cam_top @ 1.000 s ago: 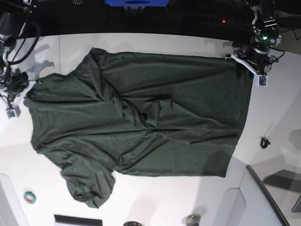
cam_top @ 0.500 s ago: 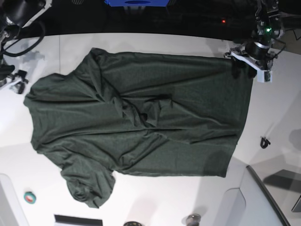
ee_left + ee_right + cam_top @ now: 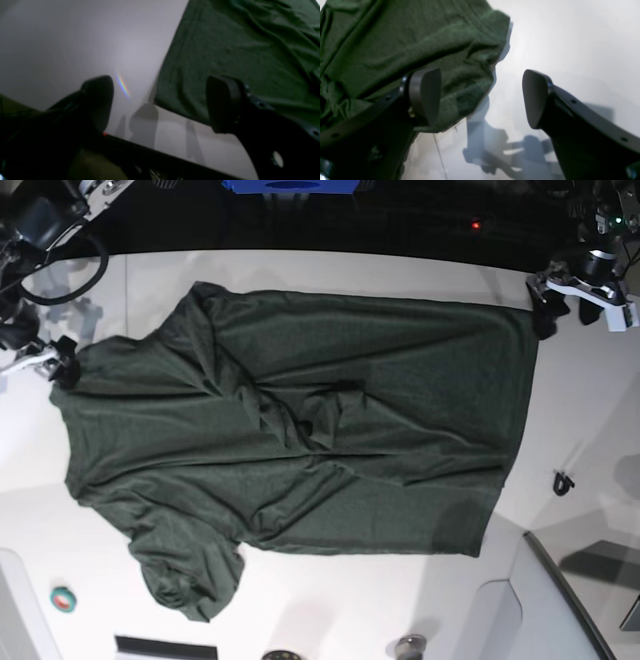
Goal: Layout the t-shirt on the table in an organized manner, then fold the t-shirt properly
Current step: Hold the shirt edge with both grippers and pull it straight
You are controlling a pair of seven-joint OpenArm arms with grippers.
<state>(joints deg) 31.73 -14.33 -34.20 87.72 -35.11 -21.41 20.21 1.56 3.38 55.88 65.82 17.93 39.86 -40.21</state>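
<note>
The dark green t-shirt [image 3: 300, 430] lies spread on the white table [image 3: 300, 270], collar end to the left and hem to the right, with wrinkles bunched in its middle and a crumpled sleeve at the lower left. My left gripper [image 3: 567, 308] hovers just off the hem's top right corner. In the left wrist view the left gripper [image 3: 160, 102] is open, and the t-shirt's corner lies between its fingers. My right gripper [image 3: 40, 360] is at the shirt's left edge. The right gripper [image 3: 481, 97] is open and empty, beside a fold of the t-shirt [image 3: 407, 45].
A small teal and red roll [image 3: 63, 599] lies at the lower left. A black clip [image 3: 563, 481] lies right of the hem. A grey bin [image 3: 570, 600] fills the lower right corner. A blue object [image 3: 290, 185] sits beyond the table's far edge.
Both grippers have opened and let go of the shirt. The left one has pulled off the hem corner toward the right of the base view. The right one has come back to the shirt's left edge.
</note>
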